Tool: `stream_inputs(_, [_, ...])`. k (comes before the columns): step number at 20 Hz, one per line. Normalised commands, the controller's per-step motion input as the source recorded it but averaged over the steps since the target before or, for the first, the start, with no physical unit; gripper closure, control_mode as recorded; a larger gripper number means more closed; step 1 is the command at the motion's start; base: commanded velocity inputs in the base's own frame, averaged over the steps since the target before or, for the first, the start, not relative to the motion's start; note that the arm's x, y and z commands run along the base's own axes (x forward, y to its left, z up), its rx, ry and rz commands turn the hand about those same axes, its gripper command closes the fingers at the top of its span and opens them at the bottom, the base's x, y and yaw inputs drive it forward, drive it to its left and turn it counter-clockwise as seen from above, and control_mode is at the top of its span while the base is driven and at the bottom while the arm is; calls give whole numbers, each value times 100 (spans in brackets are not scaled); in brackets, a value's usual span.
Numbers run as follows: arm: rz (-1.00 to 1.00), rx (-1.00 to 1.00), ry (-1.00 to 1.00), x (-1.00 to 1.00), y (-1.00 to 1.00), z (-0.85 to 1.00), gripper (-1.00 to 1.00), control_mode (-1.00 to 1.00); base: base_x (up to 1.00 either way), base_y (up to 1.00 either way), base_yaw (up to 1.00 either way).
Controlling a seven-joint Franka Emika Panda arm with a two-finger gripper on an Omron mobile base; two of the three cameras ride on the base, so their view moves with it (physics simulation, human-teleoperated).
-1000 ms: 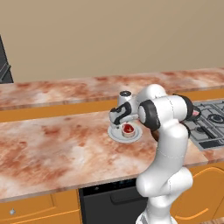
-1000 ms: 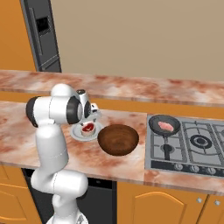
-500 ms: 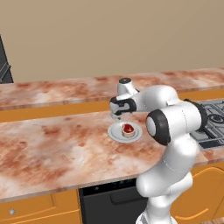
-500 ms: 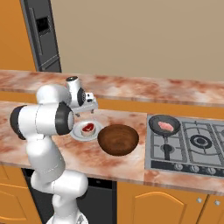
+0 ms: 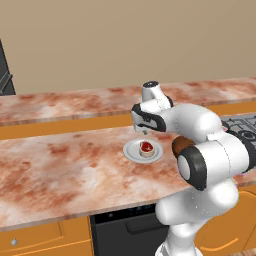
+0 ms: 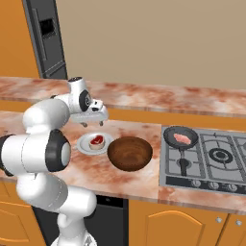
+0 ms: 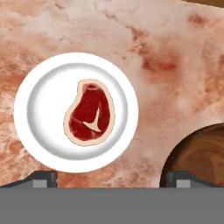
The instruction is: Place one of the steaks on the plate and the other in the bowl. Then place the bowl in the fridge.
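Starting far left in the right base view: the fridge [image 6: 48,41] stands tall at the back corner, grey w/ a dark dispenser panel, next to an orange cabinet panel [image 6: 17,38]. Next across, the marbled counter [image 6: 57,91] runs in two tiers. The gripper [image 6: 93,123] hangs above the near tier, fingers spread wide & released, nothing between them; it hovers well above the plate [image 6: 84,144], not touching. The plate is on the counter w/ the red steak [image 6: 97,141] lying flat at its centre. Just right of the plate, nearly touching its rim, sits the bowl [image 6: 129,153], dark brown, upright, nothing visible inside. Further right is the stovetop [image 6: 211,166]; a frying pan [image 6: 181,137] on its rear-left burner holds the pale pink steak [image 6: 181,139].

Left base view: gripper [image 5: 145,132] is high above the plate [image 5: 131,151], red steak [image 5: 146,147] in the middle; bowl [image 5: 182,145] is mostly hidden behind the arm.

Hand view: plate [image 7: 39,87] at left w/ the red steak [image 7: 89,116], fat rim clear all round; bowl [image 7: 199,153] edge at lower right; the two finger tips [image 7: 43,178] are well apart at the bottom.
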Motion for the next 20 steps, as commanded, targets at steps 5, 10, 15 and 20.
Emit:
stream_inputs(5, [-35,17,0,-99,-46,16,-100,-100,0,0,0])
stream_inputs(10, [-3,5,2,-27,-18,6,-100,-100,0,0,0])
stream_inputs(15, [2,0,0,2,-26,0,-100,-100,0,0,0])
stream_inputs(20, [0,0,0,0,0,0,-100,100,12,-43,1])
